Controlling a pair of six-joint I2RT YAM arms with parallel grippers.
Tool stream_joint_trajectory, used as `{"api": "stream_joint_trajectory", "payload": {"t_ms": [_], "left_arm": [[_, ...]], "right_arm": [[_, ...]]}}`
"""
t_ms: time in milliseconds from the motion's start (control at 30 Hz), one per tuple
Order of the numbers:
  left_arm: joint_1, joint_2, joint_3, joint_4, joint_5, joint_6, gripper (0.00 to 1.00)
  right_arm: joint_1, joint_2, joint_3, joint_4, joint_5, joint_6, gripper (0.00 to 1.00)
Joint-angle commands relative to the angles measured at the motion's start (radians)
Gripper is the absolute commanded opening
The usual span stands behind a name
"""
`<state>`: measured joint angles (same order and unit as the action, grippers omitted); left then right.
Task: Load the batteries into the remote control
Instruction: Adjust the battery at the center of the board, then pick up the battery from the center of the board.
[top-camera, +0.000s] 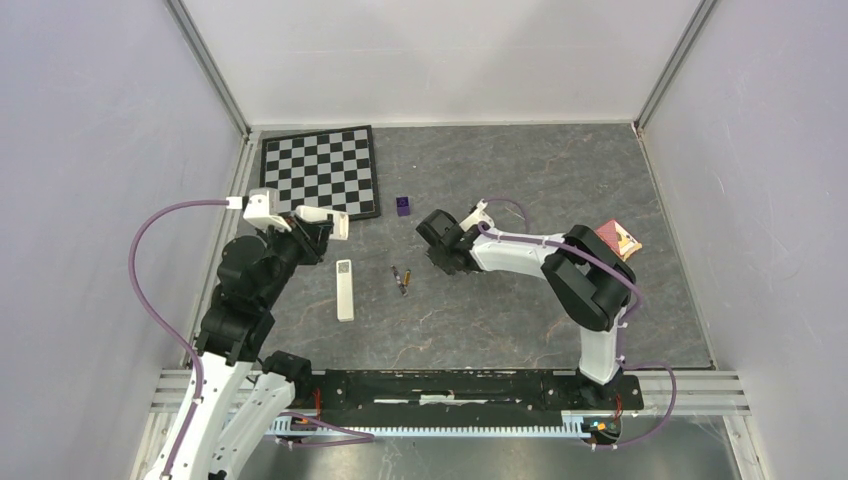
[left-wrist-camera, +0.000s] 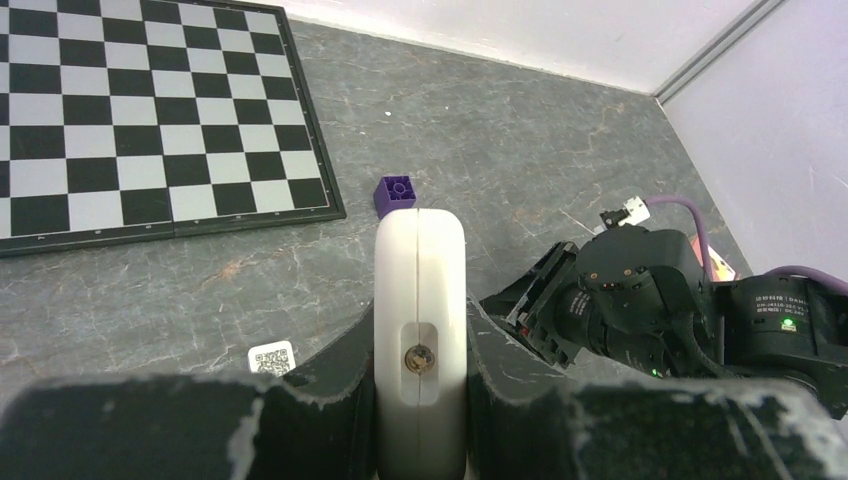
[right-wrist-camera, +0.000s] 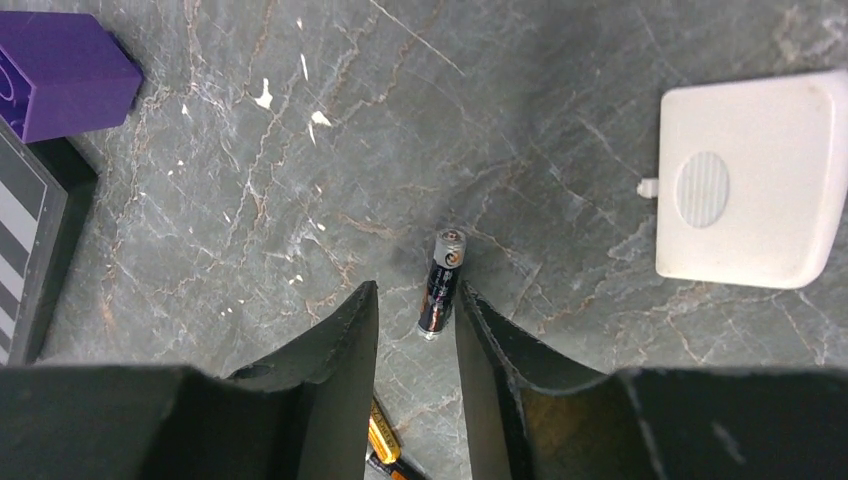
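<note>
Three batteries (top-camera: 401, 279) lie on the tabletop just right of a long white object, which rests flat, its long axis running away from the arm bases. The right hand (right-wrist-camera: 412, 292) is the nearer one. It points down over them, partly open, and straddles one battery (right-wrist-camera: 441, 283) whose long axis runs along the fingers, near one finger with a gap to the other; nothing is gripped yet. The left hand (left-wrist-camera: 420, 330), beyond that object's far end, is clamped on the white remote control.

Walls (top-camera: 430, 60): plain pale panels stood on three sides, evenly lit.
Corner posts (top-camera: 212, 75): slim metal, rose from the table's far corners.
Table (top-camera: 520, 330): dark grey, pale veins ran across it.
</note>
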<state>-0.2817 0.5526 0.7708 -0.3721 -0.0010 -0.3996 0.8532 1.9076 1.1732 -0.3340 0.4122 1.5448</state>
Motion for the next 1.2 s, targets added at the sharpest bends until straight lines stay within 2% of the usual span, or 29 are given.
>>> {"api": "stream_joint_trajectory", "payload": {"t_ms": [0, 133, 333, 500, 733, 800, 933, 1033, 1167], "left_arm": [[-0.001, -0.020, 0.012, 0.004, -0.048, 0.023, 0.02], [0.000, -0.037, 0.008, 0.003, -0.060, 0.024, 0.02], [-0.001, -0.039, 0.009, 0.002, -0.053, 0.021, 0.02], [0.000, -0.045, 0.014, 0.003, -0.055, 0.019, 0.02], [-0.001, -0.056, 0.009, 0.003, -0.049, 0.012, 0.02], [0.000, -0.053, 0.010, 0.004, -0.038, 0.007, 0.02], [0.000, -0.040, 0.009, 0.007, -0.010, -0.006, 0.02], [0.000, -0.037, 0.008, 0.017, 0.021, -0.020, 0.02], [0.000, -0.023, 0.007, 0.039, 0.103, -0.061, 0.02]], "right_arm": [[-0.021, 0.089, 0.028, -0.192, 0.061, -0.064, 0.42], [-0.022, 0.132, 0.077, -0.235, 0.072, -0.116, 0.43], [-0.015, 0.156, 0.111, -0.291, 0.092, -0.189, 0.38], [-0.009, 0.178, 0.132, -0.307, 0.108, -0.249, 0.30], [-0.006, 0.223, 0.142, -0.319, 0.075, -0.324, 0.30], [-0.005, 0.229, 0.145, -0.319, 0.063, -0.340, 0.26], [-0.004, 0.227, 0.152, -0.319, 0.061, -0.372, 0.06], [-0.005, 0.211, 0.170, -0.318, 0.086, -0.429, 0.00], [-0.014, 0.180, 0.213, -0.318, 0.113, -0.552, 0.00]]}}
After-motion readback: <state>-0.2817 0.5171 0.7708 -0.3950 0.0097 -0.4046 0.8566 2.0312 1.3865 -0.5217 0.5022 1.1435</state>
